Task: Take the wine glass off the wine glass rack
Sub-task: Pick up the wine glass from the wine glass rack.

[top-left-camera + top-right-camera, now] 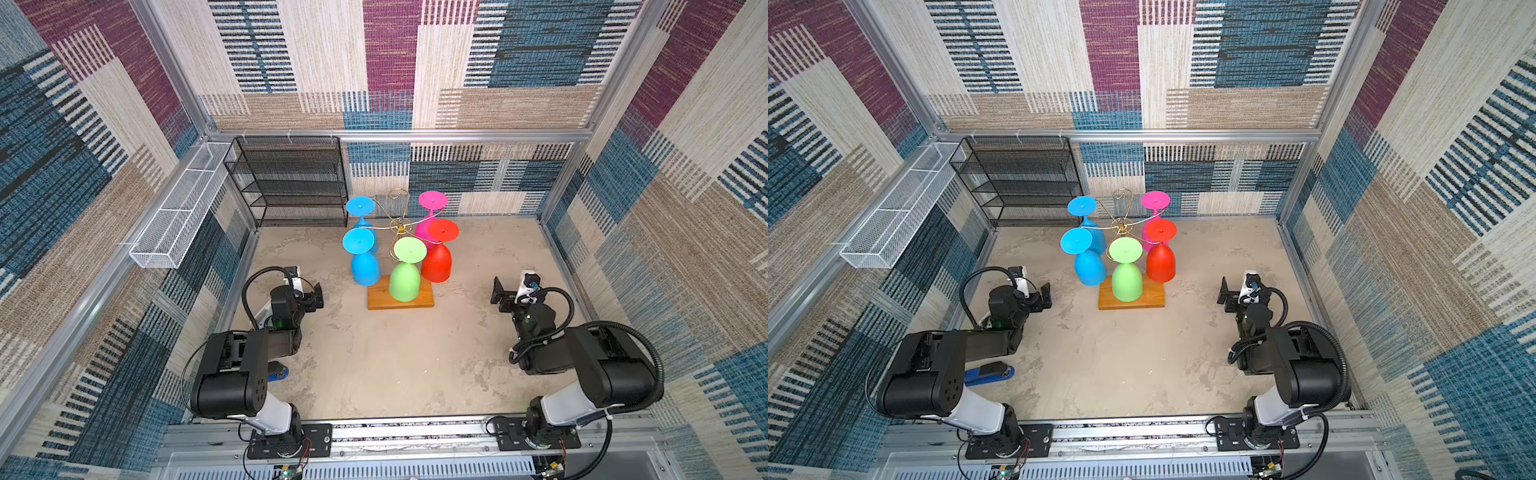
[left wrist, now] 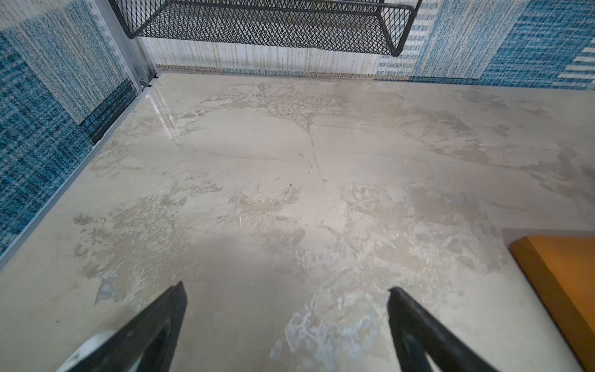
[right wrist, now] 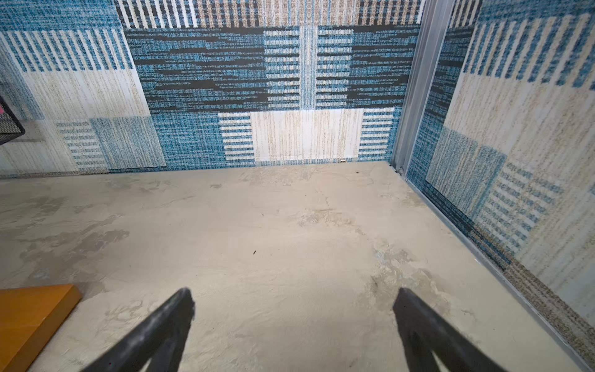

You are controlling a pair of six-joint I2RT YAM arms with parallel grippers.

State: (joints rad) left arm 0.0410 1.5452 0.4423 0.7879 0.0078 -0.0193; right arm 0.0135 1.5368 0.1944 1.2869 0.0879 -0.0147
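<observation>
The wine glass rack [image 1: 400,226] is a gold wire stand on an orange-brown wooden base [image 1: 378,300], at the middle back of the table. Several plastic wine glasses hang upside down from it: green [image 1: 404,282] in front, red [image 1: 436,264], pink [image 1: 433,200] and two blue [image 1: 365,268]. My left gripper [image 1: 317,296] stands open, low, left of the base and apart from it. My right gripper [image 1: 500,296] stands open to the right, also apart. Each wrist view shows an empty gripper, left [image 2: 288,287] and right [image 3: 295,291], and a corner of the base [image 2: 560,283] [image 3: 29,315].
A black mesh shelf unit [image 1: 291,183] hangs on the back wall at the left, left of and behind the rack. A white wire basket [image 1: 178,216] hangs on the left wall. A blue stapler-like object [image 1: 988,372] lies under my left arm. Patterned walls close in three sides.
</observation>
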